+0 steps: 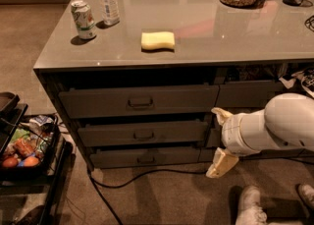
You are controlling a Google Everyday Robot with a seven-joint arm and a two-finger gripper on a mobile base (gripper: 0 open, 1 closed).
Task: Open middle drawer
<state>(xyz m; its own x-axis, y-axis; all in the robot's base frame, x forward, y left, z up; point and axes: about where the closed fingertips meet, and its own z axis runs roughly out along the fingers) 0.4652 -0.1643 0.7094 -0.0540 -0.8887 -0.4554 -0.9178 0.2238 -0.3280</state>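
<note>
Right of middle drawer (142, 133), pincer (213, 143) seemingly gapes.

1 cam, high front view; pincer (216, 141) low right.

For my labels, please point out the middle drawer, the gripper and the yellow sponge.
middle drawer (108, 133): camera view, front panel left of handle.
gripper (213, 143): camera view, midway between open fingertips, beside the drawer's right end.
yellow sponge (158, 41): camera view, top face.
</note>
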